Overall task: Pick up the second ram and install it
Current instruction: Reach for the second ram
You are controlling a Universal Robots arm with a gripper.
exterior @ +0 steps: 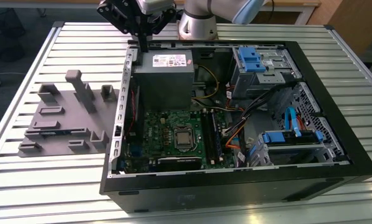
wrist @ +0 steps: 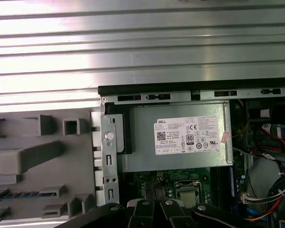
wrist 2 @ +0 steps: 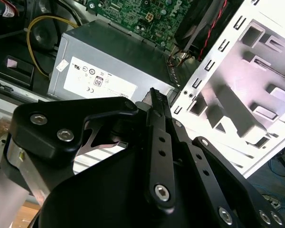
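Farthest left, the slatted bench (exterior: 24, 186) carries a gray holder (exterior: 61, 140) at nine o'clock of the open computer case (exterior: 235, 189), just beside its side wall. In the first wrist view the second ram (wrist: 23, 194) lies in one of the holder's long slots as a thin blue-green strip. One end is cut off at the frame's edge and its chips are hard to make out. It sits well apart from the gripper (exterior: 142, 46), at roughly eight o'clock of it in the exterior view.

The gripper hangs from the arm (exterior: 195, 21) over the case's far rim, at about eleven o'clock of the case. Its jaws are pressed together with nothing between them. Their tip is just above the far corner of the gray power supply (exterior: 164, 79).

A white label (exterior: 167, 60) with black print and marks covers part of the power supply's top. At six o'clock of the supply lies the green motherboard (exterior: 167, 126), with long black slots (exterior: 209, 135) along its three o'clock edge. Bundled cables (exterior: 235, 135) crowd the space beyond. Blue drive-bay clips (exterior: 251, 58) stand at the case's one o'clock corner.

Bare bench runs along every side of the case but the holder's.
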